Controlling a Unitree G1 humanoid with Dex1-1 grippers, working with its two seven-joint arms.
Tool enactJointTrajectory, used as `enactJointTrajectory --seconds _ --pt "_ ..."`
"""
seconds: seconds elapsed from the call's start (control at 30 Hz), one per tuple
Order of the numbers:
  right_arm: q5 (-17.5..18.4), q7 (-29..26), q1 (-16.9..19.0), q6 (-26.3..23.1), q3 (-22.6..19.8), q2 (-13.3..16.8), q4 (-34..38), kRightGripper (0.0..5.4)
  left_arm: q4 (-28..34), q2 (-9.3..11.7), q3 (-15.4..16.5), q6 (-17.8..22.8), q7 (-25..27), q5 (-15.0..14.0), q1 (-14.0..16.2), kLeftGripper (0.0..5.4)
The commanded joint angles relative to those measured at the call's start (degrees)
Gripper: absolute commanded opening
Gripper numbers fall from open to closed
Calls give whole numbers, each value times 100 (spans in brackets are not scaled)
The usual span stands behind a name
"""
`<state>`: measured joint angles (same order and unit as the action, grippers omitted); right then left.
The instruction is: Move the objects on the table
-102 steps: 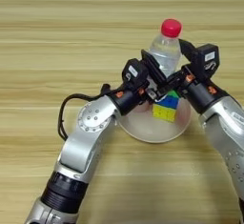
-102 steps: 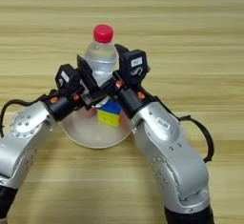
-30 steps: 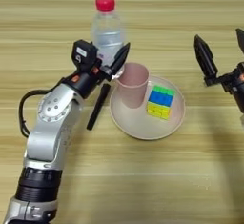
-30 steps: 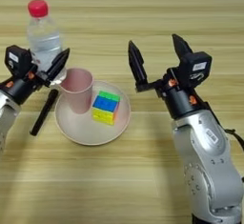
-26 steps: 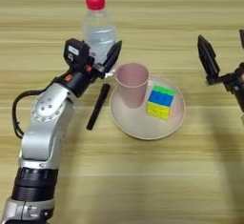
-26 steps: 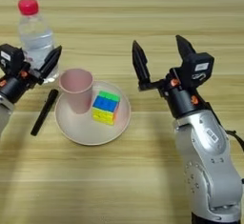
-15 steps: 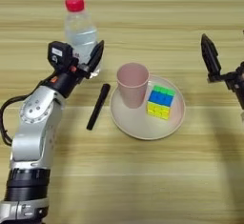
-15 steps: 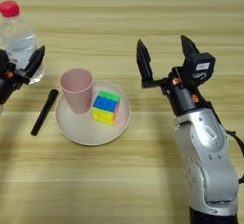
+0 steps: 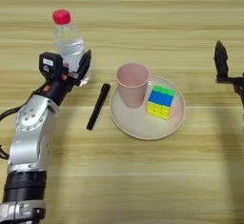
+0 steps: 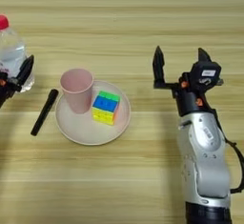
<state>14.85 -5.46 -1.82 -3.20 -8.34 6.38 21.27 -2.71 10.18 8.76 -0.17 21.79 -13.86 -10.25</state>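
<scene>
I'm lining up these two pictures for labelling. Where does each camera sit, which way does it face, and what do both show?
Left eye view: on the head, looking down at the table; shows the left arm, its left gripper around the bottle, and one right finger.
Right eye view: same head, looking down, shifted right; shows the right forearm, right gripper open in the air.
Shared: plate, cup, cube, pen.

Bottle (image 9: pixel 69 46) base behind left pincer (image 9: pixel 71 69); right pincer (image 10: pixel 180 65) partly cropped

Bright even light, soft shadows, slight overall blur.
</scene>
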Motion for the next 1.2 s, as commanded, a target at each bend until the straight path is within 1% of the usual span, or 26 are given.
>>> enactJointTrajectory --seconds 0.03,0.1,0.2,0.43,0.53,0.63,0.8,1.0,1.13,1.2 --pt "-15 -17 -112 18 15 -6 -15 540 -361 82 95 -351 -40 49 -159 313" --pt "-20 -40 -117 41 23 0 -35 540 -574 120 141 -455 -41 43 -225 313" --pt "-30 -44 -138 56 26 3 -55 540 -949 162 146 -679 -132 182 -320 313" --pt "-32 -48 -162 64 31 10 -56 540 -1538 135 145 -1082 -129 229 -419 313" --pt "-23 -58 -176 72 32 11 -66 540 -1819 146 155 -1308 -187 322 -465 313" --pt "-19 -71 -177 95 27 10 -90 540 -2083 152 177 -1485 -204 322 -495 313" --pt "-10 -89 -173 114 15 18 -93 540 -2413 122 153 -1704 -209 332 -513 313" --pt "-22 -92 -203 107 25 9 -76 540 -2859 118 142 -1956 -261 376 -651 313" --pt "-14 -111 -181 134 4 16 -91 540 -3226 109 133 -2170 -296 440 -742 313" --pt "-9 -113 -171 133 -4 19 -82 540 -3367 96 120 -2319 -361 519 -763 313"
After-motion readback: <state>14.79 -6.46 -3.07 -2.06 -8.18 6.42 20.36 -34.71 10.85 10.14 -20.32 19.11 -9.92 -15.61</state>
